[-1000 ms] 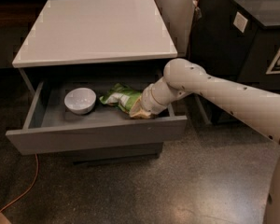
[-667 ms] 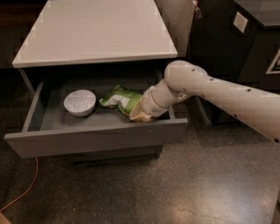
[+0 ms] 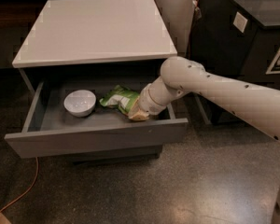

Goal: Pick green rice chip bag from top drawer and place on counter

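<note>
The top drawer (image 3: 98, 136) is pulled out of the grey cabinet. The green rice chip bag (image 3: 116, 98) lies inside it, right of the middle, on the grey drawer floor. My arm reaches in from the right, and my gripper (image 3: 138, 114) is down in the drawer at the bag's right end, touching or overlapping its edge. The wrist hides most of the gripper. The white glossy counter (image 3: 95, 27) on top of the cabinet is bare.
A white bowl (image 3: 80, 101) sits in the drawer left of the bag. A dark black unit with a round hole (image 3: 252, 27) stands to the right. An orange cable (image 3: 25, 190) runs over the speckled floor at the lower left.
The arm's elbow has edged slightly left and up. The bag and the bowl lie where they were.
</note>
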Motion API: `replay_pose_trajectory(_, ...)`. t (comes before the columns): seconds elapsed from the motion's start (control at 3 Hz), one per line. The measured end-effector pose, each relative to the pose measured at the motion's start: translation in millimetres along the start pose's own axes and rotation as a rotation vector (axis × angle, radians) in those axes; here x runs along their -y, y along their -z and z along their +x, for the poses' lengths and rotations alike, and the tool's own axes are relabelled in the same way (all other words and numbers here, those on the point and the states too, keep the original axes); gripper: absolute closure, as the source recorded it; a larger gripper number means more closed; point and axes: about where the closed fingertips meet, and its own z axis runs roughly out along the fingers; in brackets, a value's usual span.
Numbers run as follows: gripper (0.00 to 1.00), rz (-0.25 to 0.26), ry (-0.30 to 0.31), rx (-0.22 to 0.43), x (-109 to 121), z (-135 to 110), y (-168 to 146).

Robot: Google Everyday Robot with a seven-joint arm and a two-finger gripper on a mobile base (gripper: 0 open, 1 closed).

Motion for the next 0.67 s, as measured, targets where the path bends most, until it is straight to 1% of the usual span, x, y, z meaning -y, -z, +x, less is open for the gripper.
replay_pose_trajectory(0.67, 0.35, 0.005, -0.003, -0.04, 32.3, -1.9, -1.1)
